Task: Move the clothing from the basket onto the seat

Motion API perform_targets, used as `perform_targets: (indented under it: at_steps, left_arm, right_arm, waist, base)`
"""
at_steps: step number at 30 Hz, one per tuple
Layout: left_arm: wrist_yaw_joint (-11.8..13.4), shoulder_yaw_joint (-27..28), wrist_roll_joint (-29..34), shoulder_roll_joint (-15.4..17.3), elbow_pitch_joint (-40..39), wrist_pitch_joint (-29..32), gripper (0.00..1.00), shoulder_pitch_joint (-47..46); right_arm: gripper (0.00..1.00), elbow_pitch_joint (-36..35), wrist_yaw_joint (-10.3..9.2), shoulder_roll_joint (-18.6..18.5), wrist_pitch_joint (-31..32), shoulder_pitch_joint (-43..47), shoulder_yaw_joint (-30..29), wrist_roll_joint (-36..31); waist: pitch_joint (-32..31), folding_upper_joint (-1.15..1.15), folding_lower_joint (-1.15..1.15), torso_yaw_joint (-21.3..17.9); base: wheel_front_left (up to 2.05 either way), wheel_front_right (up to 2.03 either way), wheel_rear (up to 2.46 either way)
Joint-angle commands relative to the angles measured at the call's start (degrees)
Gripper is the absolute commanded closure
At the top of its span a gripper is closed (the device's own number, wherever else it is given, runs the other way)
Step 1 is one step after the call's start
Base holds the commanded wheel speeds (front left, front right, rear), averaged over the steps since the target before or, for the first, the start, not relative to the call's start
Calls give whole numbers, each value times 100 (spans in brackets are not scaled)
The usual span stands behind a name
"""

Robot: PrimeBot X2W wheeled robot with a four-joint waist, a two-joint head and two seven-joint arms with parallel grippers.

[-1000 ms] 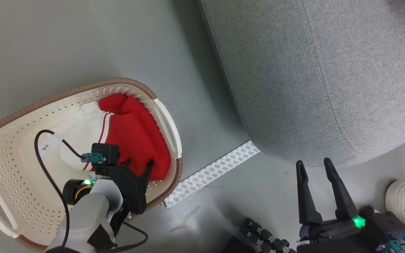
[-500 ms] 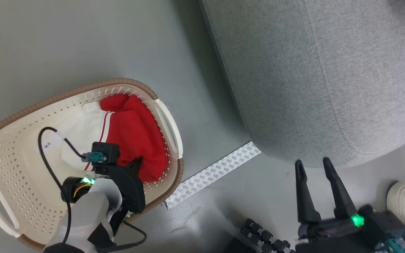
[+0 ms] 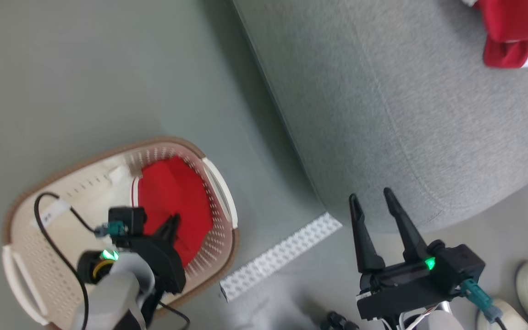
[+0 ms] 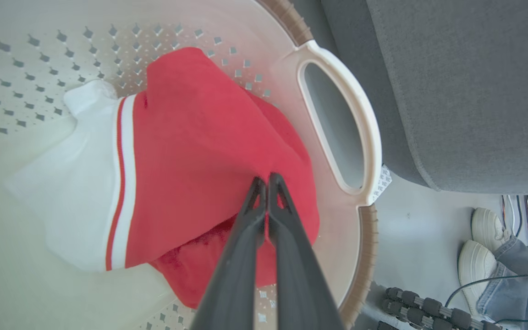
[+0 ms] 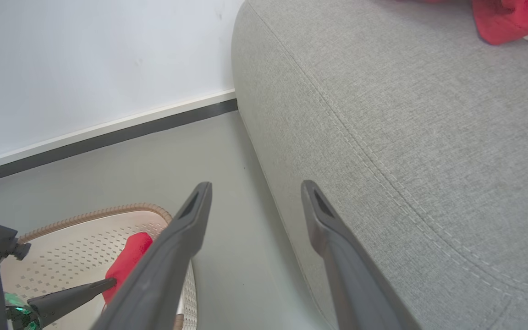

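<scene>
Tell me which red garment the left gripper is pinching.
The red-and-white garment in the basket: the left gripper is shut on its red fabric. The other garment lies untouched on the sofa.

Even bright light, head view smeared by motion blur, basket (image 4: 25, 284) inside washed out, soft shadow beside sofa (image 3: 383, 114)

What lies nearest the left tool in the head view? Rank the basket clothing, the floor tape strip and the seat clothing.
1. Basket clothing: gripped by the left tool, lower left.
2. Tape strip: on the floor, right of the basket.
3. Seat clothing: top right, on the seat.
</scene>
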Motion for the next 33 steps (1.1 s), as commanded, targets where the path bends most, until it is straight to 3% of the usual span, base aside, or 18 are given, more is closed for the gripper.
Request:
perform_targets:
  at_steps: [1, 3, 7, 19, 28, 33]
  left_arm:
    - [-5, -40, -91, -10, -112, -75, 100, 251]
    - [-6, -46, -151, -11, -199, -96, 100, 347]
    - [-7, -193, -372, -35, -614, -166, 100, 856]
    - [47, -101, -527, 124, -1681, -240, 100, 1655]
    - [437, -128, -264, 408, -2706, -105, 100, 1498]
    - [532, -208, -172, 514, -3108, 125, 100, 1283]
  right_arm:
    - [0, 131, -4, -2, -25, -6, -1, -94]
    - [0, 192, -4, -4, -26, -7, -8, -139]
    - [0, 550, -4, -6, 26, 160, -119, -481]
    - [0, 510, -4, -8, 437, 1068, -293, -491]
    - [0, 56, -4, -84, 805, 1449, -496, -698]
    - [0, -82, -4, -56, 925, 1453, -472, -696]
  waist:
    - [-979, 0, 0, 465]
    - [-1138, 0, 0, 535]
    - [-2112, 0, 0, 1007]
    - [-3922, 0, 0, 1747]
    - [-4433, 0, 0, 2030]
    - [-4521, 0, 0, 2151]
  base:
    - [0, 0, 0]
    - [0, 0, 0]
    - [0, 0, 0]
    - [0, 0, 0]
    - [0, 0, 0]
    - [0, 0, 0]
